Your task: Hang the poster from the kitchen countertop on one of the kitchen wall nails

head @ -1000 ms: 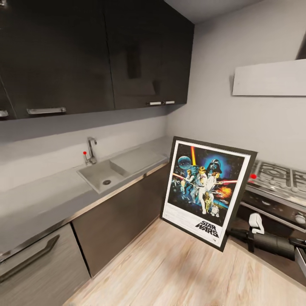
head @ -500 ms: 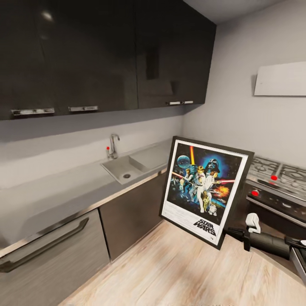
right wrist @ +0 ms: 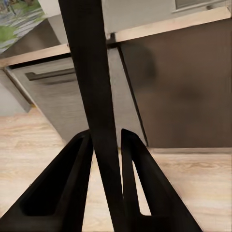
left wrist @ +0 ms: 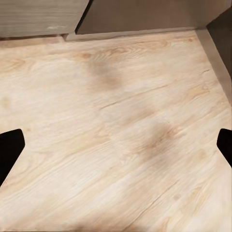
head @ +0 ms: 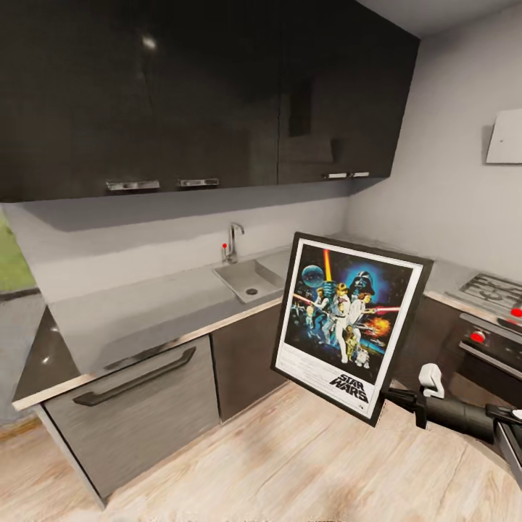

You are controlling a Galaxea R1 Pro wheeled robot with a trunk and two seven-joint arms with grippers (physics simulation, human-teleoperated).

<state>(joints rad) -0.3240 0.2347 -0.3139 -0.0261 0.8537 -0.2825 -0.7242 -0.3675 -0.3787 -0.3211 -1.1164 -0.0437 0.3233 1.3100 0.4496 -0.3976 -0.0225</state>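
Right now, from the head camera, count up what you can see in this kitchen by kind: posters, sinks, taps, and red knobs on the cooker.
Posters: 1, the poster, held by its edge in the right gripper
Sinks: 1, the sink in the kitchen countertop
Taps: 1, the tap
Red cooker knobs: 2, red knob and another
Total: 5

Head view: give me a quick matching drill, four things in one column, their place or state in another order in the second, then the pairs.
Things:
1. poster
2. sink
3. gas hob
4. upper cabinets

Place or state:
A. at the picture's right edge
B. dark, above the worktop
C. clamped by its edge in the right tool, off the counter
D. set into the kitchen countertop, tap behind it

Pairs: 1-C, 2-D, 3-A, 4-B
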